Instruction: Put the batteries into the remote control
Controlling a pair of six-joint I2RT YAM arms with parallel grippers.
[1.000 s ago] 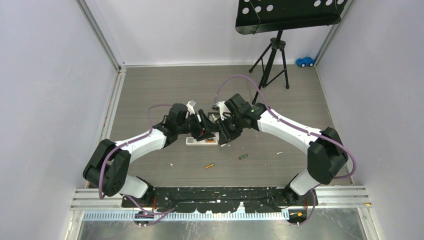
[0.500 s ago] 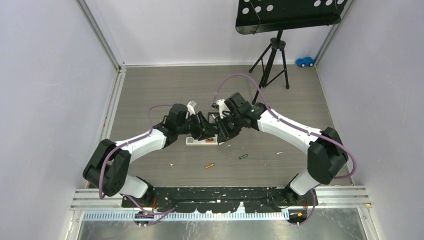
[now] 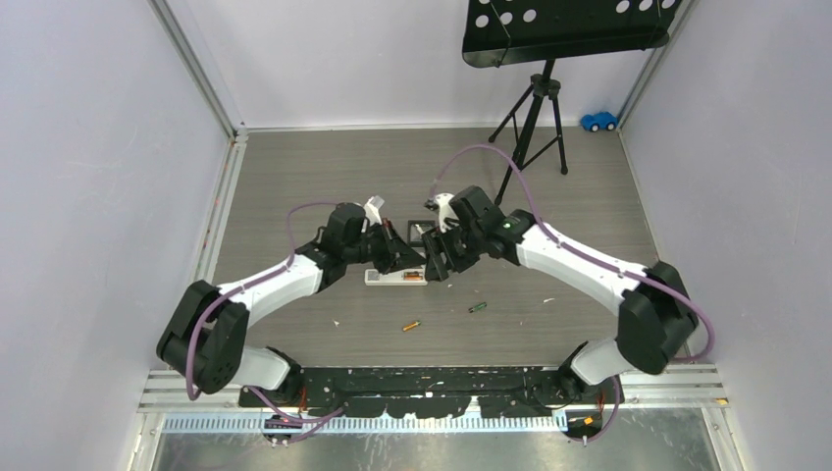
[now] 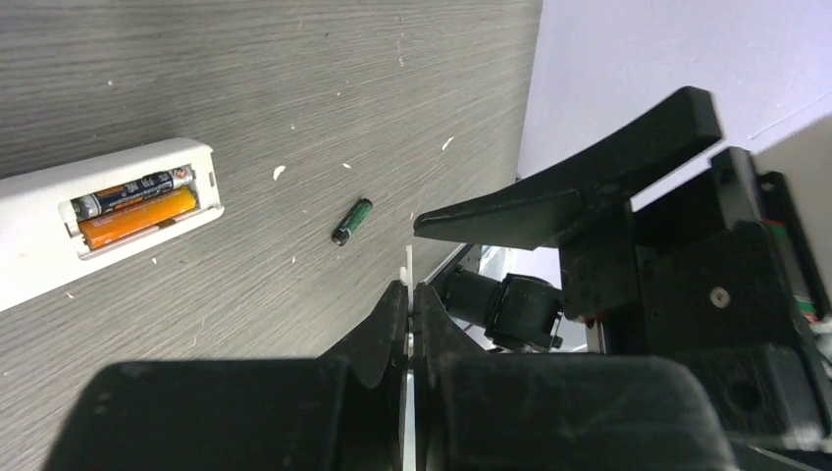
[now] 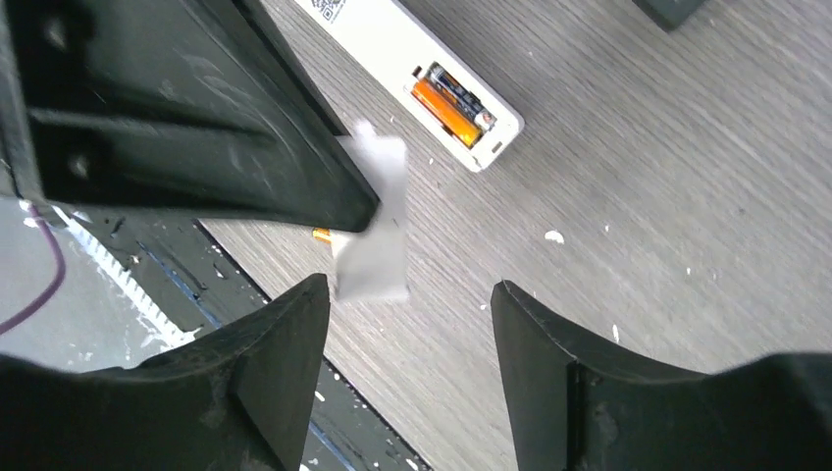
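Left gripper (image 4: pixel 409 292) is clamped on a thin white plate (image 5: pixel 373 231), just ahead of the right gripper (image 5: pixel 407 294), whose jaws stand apart and empty. A green-and-black battery (image 4: pixel 351 220) lies loose on the table beyond the left gripper. A QR code (image 5: pixel 329 5) marks the remote control (image 5: pixel 388 44), which lies flat beyond both grippers, compartment open, two batteries (image 5: pixel 453 98) seated.

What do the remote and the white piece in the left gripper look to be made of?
The remote control: matte white plastic, judging by its even, moulded shell. The white piece pinched in the left gripper: thin, flat, same white, probably plastic too; it is blurred, so that stays open.
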